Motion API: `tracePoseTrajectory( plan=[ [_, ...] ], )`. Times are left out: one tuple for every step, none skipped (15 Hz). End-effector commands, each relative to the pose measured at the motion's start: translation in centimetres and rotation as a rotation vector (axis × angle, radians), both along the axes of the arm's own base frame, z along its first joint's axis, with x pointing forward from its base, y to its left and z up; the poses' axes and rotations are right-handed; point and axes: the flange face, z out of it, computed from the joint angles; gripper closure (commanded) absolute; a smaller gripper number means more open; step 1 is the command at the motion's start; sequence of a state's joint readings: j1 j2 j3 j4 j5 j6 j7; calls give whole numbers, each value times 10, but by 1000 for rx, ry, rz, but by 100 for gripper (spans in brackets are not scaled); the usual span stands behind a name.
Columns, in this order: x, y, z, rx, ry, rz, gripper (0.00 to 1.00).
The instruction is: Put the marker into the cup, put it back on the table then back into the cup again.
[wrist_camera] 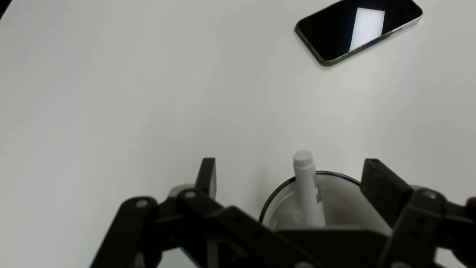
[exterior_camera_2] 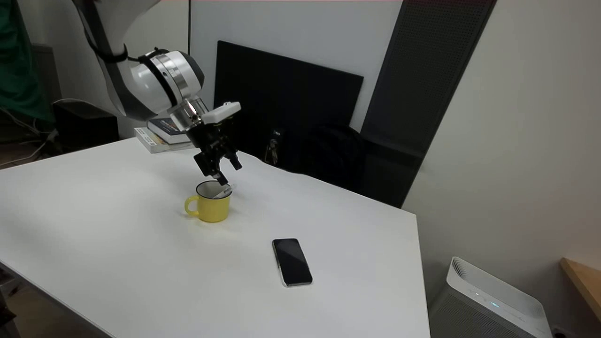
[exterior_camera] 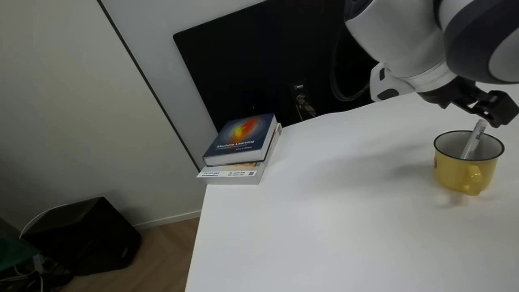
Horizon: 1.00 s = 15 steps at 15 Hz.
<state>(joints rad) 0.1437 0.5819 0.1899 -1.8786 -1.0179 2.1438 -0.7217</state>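
Note:
The marker (exterior_camera: pixel 473 140), a white stick, leans inside the yellow cup (exterior_camera: pixel 464 174) with its upper end poking above the dark rim. In the wrist view the marker (wrist_camera: pixel 308 186) rises between my spread fingers, touching neither, and its lower end is hidden behind the gripper body. My gripper (wrist_camera: pixel 292 174) is open and hovers just over the cup. An exterior view also has the gripper (exterior_camera_2: pixel 229 173) above the mug (exterior_camera_2: pixel 213 210), which stands upright on the white table (exterior_camera_2: pixel 141 263), handle out to the side.
A black phone (exterior_camera_2: pixel 292 262) lies on the table, a short way from the cup. Two stacked books (exterior_camera: pixel 239 142) rest at a table corner. Behind the table's back edge stands a large black panel (exterior_camera_2: pixel 281 94).

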Motion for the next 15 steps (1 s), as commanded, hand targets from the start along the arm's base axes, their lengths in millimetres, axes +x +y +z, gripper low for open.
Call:
tracePoseTrajectory(
  plan=[
    [-1,-2,4,8,1,-5,0],
    [-2,-1,2,4,4,-3,0],
    [-2,-2,1,1,6,-3,0],
    [-3,-2,-2,1,10,-2,0],
    [-3,-2,-4,0,13,-1,0],
    [-3,-3,-6,0,16,-1,0],
    [-3,-4,-9,-1,20,0,0],
    [-3,-6,-11,-2,24,-1,0],
    [-2,-8,-14,-4,27,-2,0],
    [-1,-10,-16,-5,32,-3,0],
    [-1,-13,-18,-8,35,-7,0],
    [0,-15,-20,-9,38,-9,0],
    [1,-18,-21,-11,41,-12,0],
    [1,-20,-23,-12,44,-14,0],
    [1,-22,-25,-16,48,-15,25]
  ],
)
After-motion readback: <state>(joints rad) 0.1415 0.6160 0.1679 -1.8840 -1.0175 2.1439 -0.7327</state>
